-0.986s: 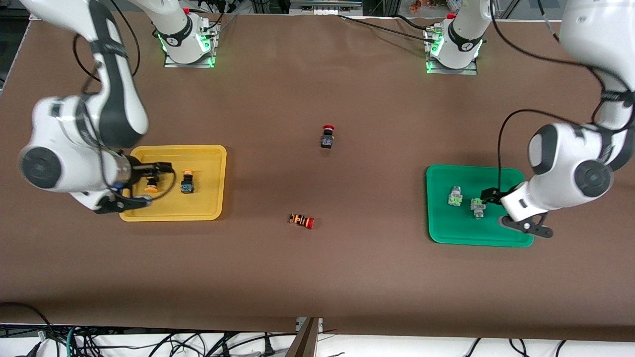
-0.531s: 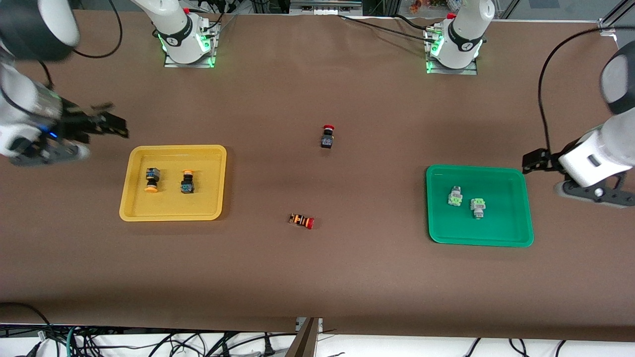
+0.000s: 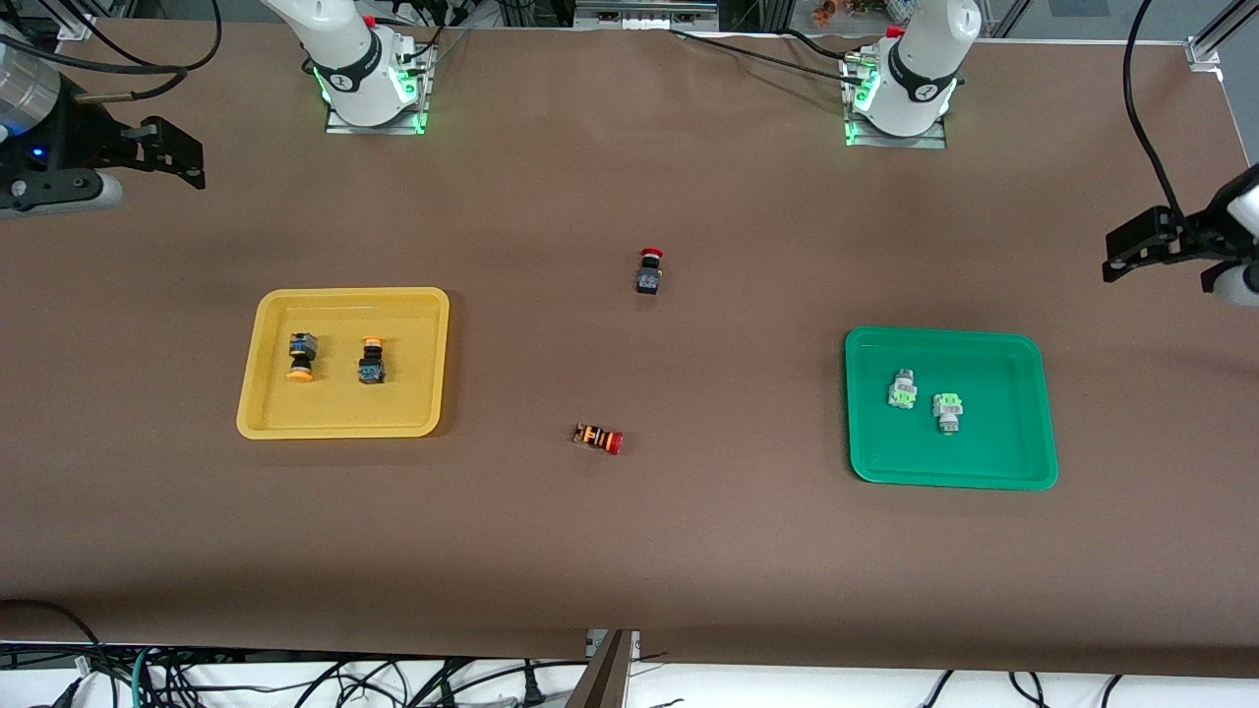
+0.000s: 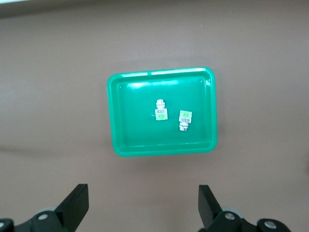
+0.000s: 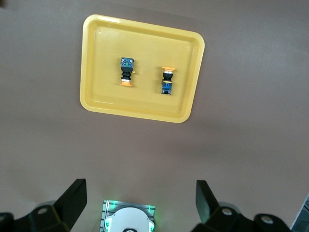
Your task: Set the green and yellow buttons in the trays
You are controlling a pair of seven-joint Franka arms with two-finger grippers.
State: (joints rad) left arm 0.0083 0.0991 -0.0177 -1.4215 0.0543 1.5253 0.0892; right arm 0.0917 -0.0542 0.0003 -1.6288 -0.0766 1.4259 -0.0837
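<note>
Two buttons point(image 3: 335, 359) in each tray point(image 3: 344, 429), two loose switches point(image 3: 649, 271) between

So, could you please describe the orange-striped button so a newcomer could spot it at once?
Start at the yellow tray and go toward the green tray. On bare table between them lies the orange-striped button, on its side. Unlike the black red-capped button, it is nearer the front camera.

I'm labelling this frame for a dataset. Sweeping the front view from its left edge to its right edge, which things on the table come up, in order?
Yellow tray → orange-striped red-capped button → black red-capped button → green tray.
</note>
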